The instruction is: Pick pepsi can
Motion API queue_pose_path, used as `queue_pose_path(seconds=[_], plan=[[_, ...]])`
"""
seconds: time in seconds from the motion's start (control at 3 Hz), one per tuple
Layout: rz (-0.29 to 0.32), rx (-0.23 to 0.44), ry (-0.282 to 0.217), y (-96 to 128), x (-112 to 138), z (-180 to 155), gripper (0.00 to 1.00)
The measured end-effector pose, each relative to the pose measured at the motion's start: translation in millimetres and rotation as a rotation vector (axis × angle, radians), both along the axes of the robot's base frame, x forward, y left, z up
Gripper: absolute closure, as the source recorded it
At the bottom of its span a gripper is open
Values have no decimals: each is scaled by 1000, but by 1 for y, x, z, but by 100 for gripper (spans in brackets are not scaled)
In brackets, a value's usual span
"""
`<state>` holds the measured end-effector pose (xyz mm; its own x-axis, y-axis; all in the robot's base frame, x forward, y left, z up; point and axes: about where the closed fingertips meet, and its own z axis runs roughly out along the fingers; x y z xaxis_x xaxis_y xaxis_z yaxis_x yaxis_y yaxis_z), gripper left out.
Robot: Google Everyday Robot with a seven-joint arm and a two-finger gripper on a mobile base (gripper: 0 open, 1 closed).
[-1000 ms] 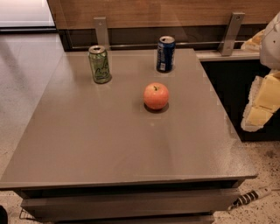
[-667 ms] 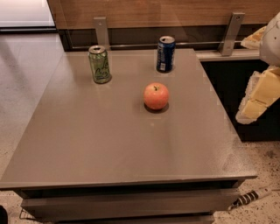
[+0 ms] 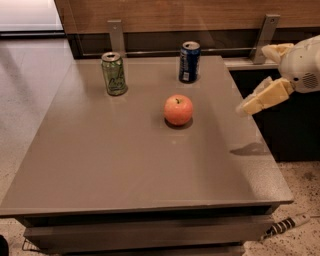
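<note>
A grey table [image 3: 125,170] fills the near ground, a striped cable [image 3: 287,225] lying on the speckled floor by its right corner, and an apple [image 3: 178,110] sits alone near the middle of the top. Off the table's right edge the gripper [image 3: 255,78] hangs in the air with its two pale fingers spread apart, holding nothing and casting a shadow on the tabletop. Farther back a green can [image 3: 114,74] stands upright at the left, and the pepsi can [image 3: 189,62] stands upright at the far edge, right of centre, well apart from the gripper, below a wood panel [image 3: 175,12].
</note>
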<state>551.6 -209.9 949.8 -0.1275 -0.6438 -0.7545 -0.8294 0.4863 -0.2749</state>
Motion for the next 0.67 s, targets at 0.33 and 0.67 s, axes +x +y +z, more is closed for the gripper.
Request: queue_pose_path(seconds=[0.33, 0.67], plan=[[-20, 316, -168, 22, 50, 26, 0], [-22, 452, -226, 35, 71, 42, 0]])
